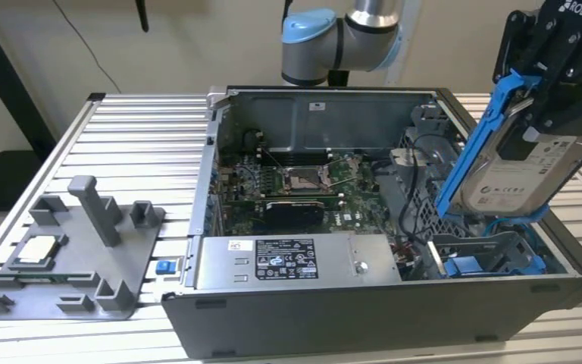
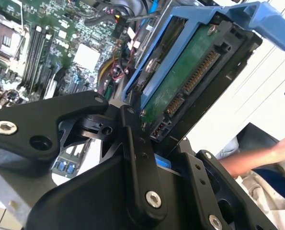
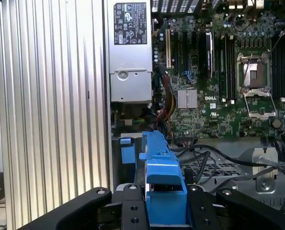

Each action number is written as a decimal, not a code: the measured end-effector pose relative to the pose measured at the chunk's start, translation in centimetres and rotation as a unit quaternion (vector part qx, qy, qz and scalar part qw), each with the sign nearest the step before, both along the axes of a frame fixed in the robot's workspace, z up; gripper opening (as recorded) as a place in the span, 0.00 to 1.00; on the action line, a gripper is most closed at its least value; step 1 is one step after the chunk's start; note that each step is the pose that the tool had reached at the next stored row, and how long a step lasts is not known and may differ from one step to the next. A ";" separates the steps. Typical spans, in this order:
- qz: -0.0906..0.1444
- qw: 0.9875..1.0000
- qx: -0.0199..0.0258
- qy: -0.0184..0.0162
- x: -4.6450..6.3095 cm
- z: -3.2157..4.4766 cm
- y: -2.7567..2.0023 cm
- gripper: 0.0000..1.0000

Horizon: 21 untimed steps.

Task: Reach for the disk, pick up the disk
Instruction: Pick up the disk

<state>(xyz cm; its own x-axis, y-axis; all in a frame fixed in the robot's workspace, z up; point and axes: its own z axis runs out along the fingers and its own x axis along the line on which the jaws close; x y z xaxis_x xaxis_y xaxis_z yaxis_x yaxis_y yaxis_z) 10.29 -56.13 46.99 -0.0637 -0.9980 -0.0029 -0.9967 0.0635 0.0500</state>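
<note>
- On the exterior view's left, a grey plastic fixture (image 1: pixel 69 258) sits on the ribbed metal counter (image 1: pixel 129 129), with a small square chip (image 1: pixel 36 249) lying in it.
- Just beside the fixture, a small blue bracket (image 1: pixel 166 266) rests against the open computer case (image 1: pixel 372 318).
- Inside the case lie the motherboard (image 1: pixel 301 182) and, at the front wall, the grey power supply (image 1: pixel 296 262).
- Behind the case, the arm's blue-capped joint (image 1: pixel 317 42) hangs over the rear wall.
- On the exterior view's right, the black pincer (image 1: pixel 559 68) points downward, clamped on the disk (image 1: pixel 524 171).
- The disk, blue-framed, hangs tilted and nearly upright, lifted above the blue drive bay (image 1: pixel 493 254).
- In the second wrist view, the disk's green circuit board (image 2: pixel 190 81) faces the camera.
</note>
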 end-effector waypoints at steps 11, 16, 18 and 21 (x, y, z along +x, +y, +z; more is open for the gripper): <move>0.001 1.000 0.000 -0.001 0.5 -1.75 -1.46 0.00; 0.006 1.000 -0.001 -0.001 0.8 -2.47 -1.96 0.00; 0.007 1.000 -0.001 -0.001 0.9 -2.70 -2.19 0.00; 0.015 1.000 -0.001 -0.001 1.0 -2.90 -2.23 0.00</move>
<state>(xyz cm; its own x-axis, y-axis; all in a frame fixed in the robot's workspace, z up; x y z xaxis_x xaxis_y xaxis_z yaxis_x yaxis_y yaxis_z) 11.26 -58.36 44.10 -0.0337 -0.9994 -0.0013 -0.9982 0.0336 0.0489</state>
